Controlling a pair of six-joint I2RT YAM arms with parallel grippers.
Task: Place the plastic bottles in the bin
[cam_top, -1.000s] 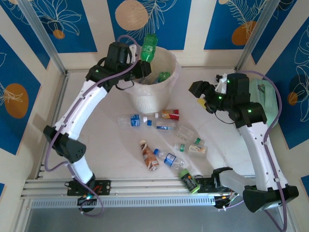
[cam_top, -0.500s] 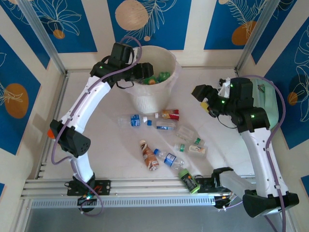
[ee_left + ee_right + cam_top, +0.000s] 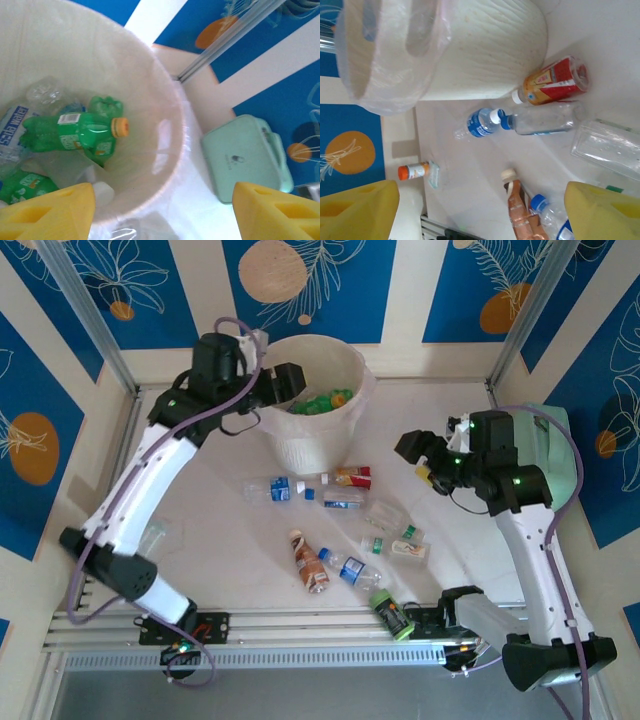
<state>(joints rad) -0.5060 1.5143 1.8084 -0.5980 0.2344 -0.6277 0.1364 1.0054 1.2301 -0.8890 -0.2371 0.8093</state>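
Note:
The cream ribbed bin (image 3: 318,445) stands at the back centre and holds several plastic bottles, among them a green one with an orange cap (image 3: 75,134). My left gripper (image 3: 284,381) hovers at the bin's left rim, open and empty; in the left wrist view its fingertips (image 3: 47,210) frame the bin wall (image 3: 150,165). My right gripper (image 3: 419,457) hangs open and empty to the right of the bin. Loose bottles lie on the table: red-labelled (image 3: 555,82), blue-labelled (image 3: 480,122), clear with a blue cap (image 3: 540,119), brown (image 3: 520,212).
A mint-green case (image 3: 563,443) sits behind the right arm, also seen as the mint-green case (image 3: 245,155) beside the bin. More bottles lie near the front: a dark green one (image 3: 393,615) and a blue-labelled one (image 3: 352,570). A small orange-capped bottle (image 3: 415,171) lies far left.
The green bottle my left gripper held over the bin has dropped inside. The left arm then swung leftward, gripper open. The right arm lowered slightly.

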